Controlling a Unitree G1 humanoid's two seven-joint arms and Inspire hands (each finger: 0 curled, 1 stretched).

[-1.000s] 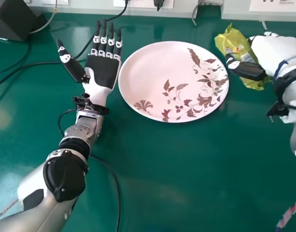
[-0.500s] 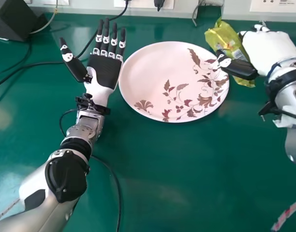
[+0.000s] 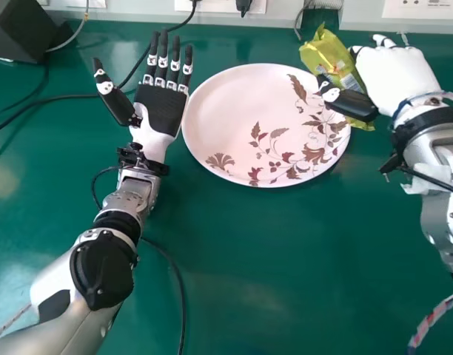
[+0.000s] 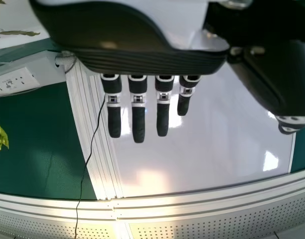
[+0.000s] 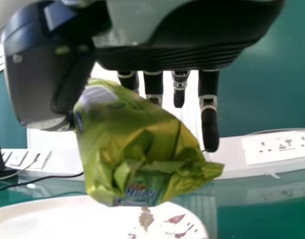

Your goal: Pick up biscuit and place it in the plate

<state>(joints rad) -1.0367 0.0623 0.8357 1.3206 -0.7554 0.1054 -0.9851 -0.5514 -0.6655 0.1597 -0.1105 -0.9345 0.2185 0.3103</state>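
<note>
My right hand [image 3: 395, 78] is at the plate's upper right, its thumb pressed on the yellow-green biscuit packet [image 3: 331, 59]. The packet overlaps the upper right rim of the white plate [image 3: 234, 111] with brown leaf patterns. In the right wrist view the packet [image 5: 137, 144] is pinched between the thumb and fingers of my right hand [image 5: 210, 124], with the plate [image 5: 53, 219] beyond it. My left hand [image 3: 160, 107] is held palm up above the table at the plate's left, fingers straight; it shows in the left wrist view too [image 4: 138, 114].
A dark box [image 3: 23, 29] stands at the far left with black cables [image 3: 49, 98] running from it. Socket strips [image 3: 423, 9] line the back edge of the green table [image 3: 249, 274].
My right hand has moved left with the packet, from right of the plate to over its upper right rim. The left hand has barely moved.
</note>
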